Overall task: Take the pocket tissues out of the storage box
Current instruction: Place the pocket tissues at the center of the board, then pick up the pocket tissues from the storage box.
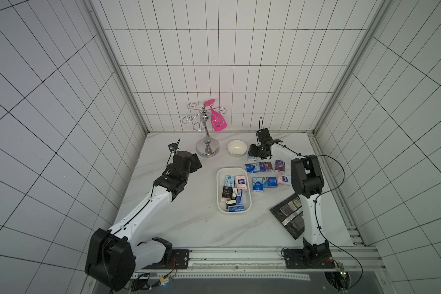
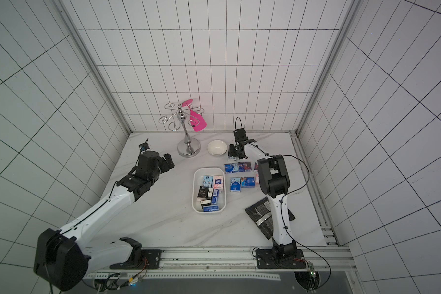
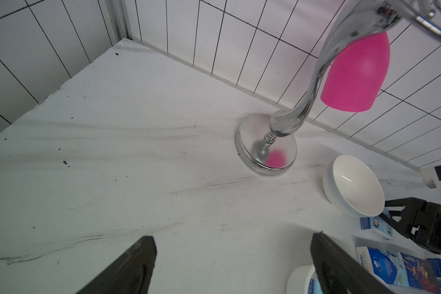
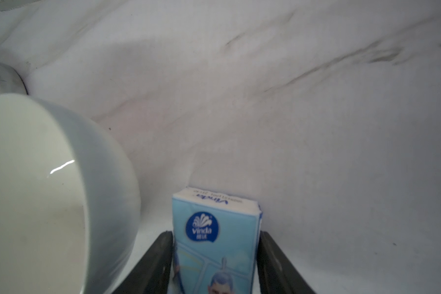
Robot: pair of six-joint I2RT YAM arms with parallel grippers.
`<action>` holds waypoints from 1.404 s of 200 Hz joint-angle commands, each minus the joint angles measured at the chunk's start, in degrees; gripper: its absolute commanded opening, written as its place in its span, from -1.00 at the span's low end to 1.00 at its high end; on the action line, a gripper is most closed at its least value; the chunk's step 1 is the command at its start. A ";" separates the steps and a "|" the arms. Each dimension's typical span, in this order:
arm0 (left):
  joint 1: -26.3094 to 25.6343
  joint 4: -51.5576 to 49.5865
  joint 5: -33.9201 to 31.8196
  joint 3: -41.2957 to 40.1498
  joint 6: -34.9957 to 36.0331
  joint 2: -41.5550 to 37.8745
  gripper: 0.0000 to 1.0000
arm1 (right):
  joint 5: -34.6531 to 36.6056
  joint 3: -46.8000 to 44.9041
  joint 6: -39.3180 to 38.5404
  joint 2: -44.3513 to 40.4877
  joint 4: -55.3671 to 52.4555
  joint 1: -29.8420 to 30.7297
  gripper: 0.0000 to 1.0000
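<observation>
Several pocket tissues lie in the storage box at the middle of the bench. Loose packets lie in two rows between it and the right edge. Near the far edge, beside the white bowl, a light-blue packet sits between the jaws of the right gripper; whether they press it cannot be told. The left gripper hangs open and empty toward the far left corner.
</observation>
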 commanded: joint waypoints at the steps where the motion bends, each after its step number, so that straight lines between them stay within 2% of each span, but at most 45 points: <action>1: -0.25 -0.42 -0.78 0.90 0.65 -0.26 0.96 | 0.30 0.60 -0.35 -1.95 0.16 -0.20 0.15; 50: -0.25 -0.30 -0.96 0.63 0.66 -0.31 0.96 | 5.06 2.04 -3.15 -10.51 -4.64 0.31 0.17; 81: -0.25 0.14 -0.10 0.64 0.00 0.13 0.96 | 4.11 -3.14 -3.37 -18.83 -5.55 2.21 0.18; 115: -0.25 0.51 0.05 0.94 0.07 0.79 0.96 | 7.22 -13.39 -3.74 -28.22 -6.08 9.45 0.18; 166: -0.25 2.05 -0.09 0.42 -0.03 2.70 0.97 | 11.67 -26.58 -0.19 -39.21 -6.19 21.74 0.16; 208: -0.25 1.67 -1.87 0.12 0.07 2.16 0.97 | 11.56 -32.53 3.92 -41.78 -7.98 27.64 0.13; 248: -0.17 2.29 -3.17 -1.41 -0.06 1.94 0.97 | 11.34 -40.38 9.38 -43.23 -4.03 33.71 0.11; 281: -0.12 2.14 -2.32 -1.29 -0.43 2.02 0.97 | 11.46 -43.29 11.41 -42.90 -1.38 35.92 0.09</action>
